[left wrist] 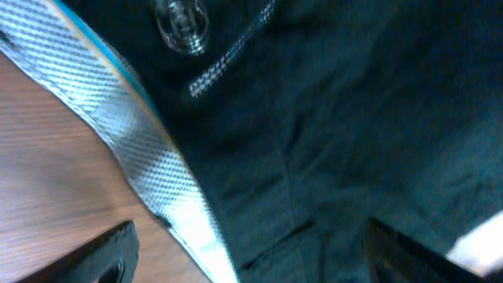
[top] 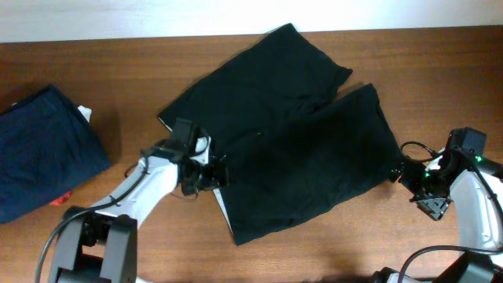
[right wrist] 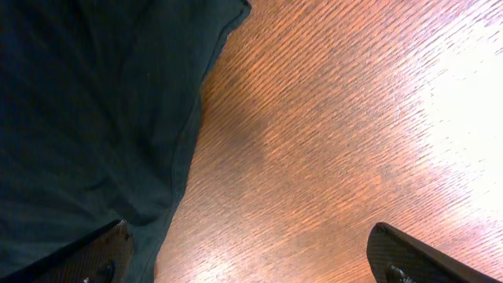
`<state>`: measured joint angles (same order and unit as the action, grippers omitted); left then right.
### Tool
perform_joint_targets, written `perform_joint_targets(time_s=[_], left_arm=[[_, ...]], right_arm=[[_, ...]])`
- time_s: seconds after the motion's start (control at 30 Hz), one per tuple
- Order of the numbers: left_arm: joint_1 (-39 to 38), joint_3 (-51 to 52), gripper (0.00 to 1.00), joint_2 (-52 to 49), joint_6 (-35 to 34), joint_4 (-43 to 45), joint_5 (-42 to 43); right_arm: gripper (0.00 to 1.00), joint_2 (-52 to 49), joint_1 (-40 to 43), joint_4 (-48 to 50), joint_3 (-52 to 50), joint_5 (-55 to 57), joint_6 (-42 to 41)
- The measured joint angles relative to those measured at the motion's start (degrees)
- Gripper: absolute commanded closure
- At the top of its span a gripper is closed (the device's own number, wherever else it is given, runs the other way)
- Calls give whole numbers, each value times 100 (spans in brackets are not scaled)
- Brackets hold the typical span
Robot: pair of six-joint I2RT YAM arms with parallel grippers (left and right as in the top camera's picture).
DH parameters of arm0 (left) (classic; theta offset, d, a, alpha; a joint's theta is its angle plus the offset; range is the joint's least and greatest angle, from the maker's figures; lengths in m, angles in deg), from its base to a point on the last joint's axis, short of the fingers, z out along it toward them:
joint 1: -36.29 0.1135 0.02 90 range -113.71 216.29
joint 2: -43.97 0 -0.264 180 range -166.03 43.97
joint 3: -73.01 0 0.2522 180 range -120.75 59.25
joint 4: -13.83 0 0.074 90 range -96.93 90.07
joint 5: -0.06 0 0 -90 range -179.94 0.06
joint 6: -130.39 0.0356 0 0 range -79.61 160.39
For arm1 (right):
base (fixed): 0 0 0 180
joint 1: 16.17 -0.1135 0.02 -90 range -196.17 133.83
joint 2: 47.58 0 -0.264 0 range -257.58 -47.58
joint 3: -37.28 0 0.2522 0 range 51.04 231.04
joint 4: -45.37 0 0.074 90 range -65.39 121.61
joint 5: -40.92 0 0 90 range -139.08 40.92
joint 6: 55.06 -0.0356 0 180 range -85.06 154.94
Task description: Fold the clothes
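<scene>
The black shorts (top: 291,134) lie spread flat on the table, legs pointing to the far right, waistband at the near left. My left gripper (top: 206,174) is open at the waistband; the left wrist view shows the whitish lining (left wrist: 149,169) and a metal button (left wrist: 182,23) on the black cloth (left wrist: 354,118) between the fingers. My right gripper (top: 402,174) is open at the hem of the near leg; the right wrist view shows the cloth edge (right wrist: 94,118) under its left finger and bare wood under the other.
A navy blue folded garment (top: 43,149) lies at the table's left edge, with something red (top: 61,200) under its near side. Wooden table (top: 330,244) runs round the shorts, except where the far leg's tip overlaps the far edge. A white wall strip borders the far edge.
</scene>
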<state>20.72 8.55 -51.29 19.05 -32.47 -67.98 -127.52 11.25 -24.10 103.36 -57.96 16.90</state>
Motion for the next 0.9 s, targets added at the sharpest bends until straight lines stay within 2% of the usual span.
perform_joint_targets(time_s=[0.07, 0.1, 0.17, 0.2, 0.23, 0.4, 0.5, 0.53, 0.57, 0.6, 0.67, 0.73, 0.83, 0.9], left_arm=[[-76, 223, 21, 26, -205, 334, -59], [-94, 321, 33, 63, -275, 614, -127], [-98, 452, 72, 81, -452, 1012, -164], [-103, 535, 88, 85, -472, 1224, -221], [-103, 603, 99, 70, -538, 1318, -249], [-55, 726, 99, 7, -570, 1696, -402], [354, 669, 99, 0, -557, 1700, -516], [597, 581, 89, -4, -540, 1694, -553], [824, 485, 50, -11, -527, 1696, -586], [1165, 289, 1, -11, -448, 1698, -619], [1515, 37, 1, -11, -433, 1648, -632], [1731, -166, 1, -11, -433, 1156, -409], [1762, -177, 1, -11, -396, -291, -96], [1757, -160, 1, -11, -334, -859, -31]], right_arm=[[1, 0, 0, -11, 0, 2, 0], [1, 0, 2, -4, 0, 2, 2], [1, 0, 4, -9, 0, 0, 2], [1, 0, 4, -7, 0, -2, 2], [1, 0, 4, -4, 0, -2, 0], [1, 0, 2, -9, 0, 2, 0], [1, 0, 4, -9, 0, 2, 0], [1, 0, 4, -9, 0, 0, 0], [1, 0, 2, -26, 0, -20, 0], [1, -2, 2, -68, 0, -61, 2], [1, -2, 4, -125, 0, -114, 2], [1, -4, 2, -162, -9, -177, 13], [1, -4, 4, -181, -157, -308, 59], [1, -4, 2, -199, -221, -330, 74]])
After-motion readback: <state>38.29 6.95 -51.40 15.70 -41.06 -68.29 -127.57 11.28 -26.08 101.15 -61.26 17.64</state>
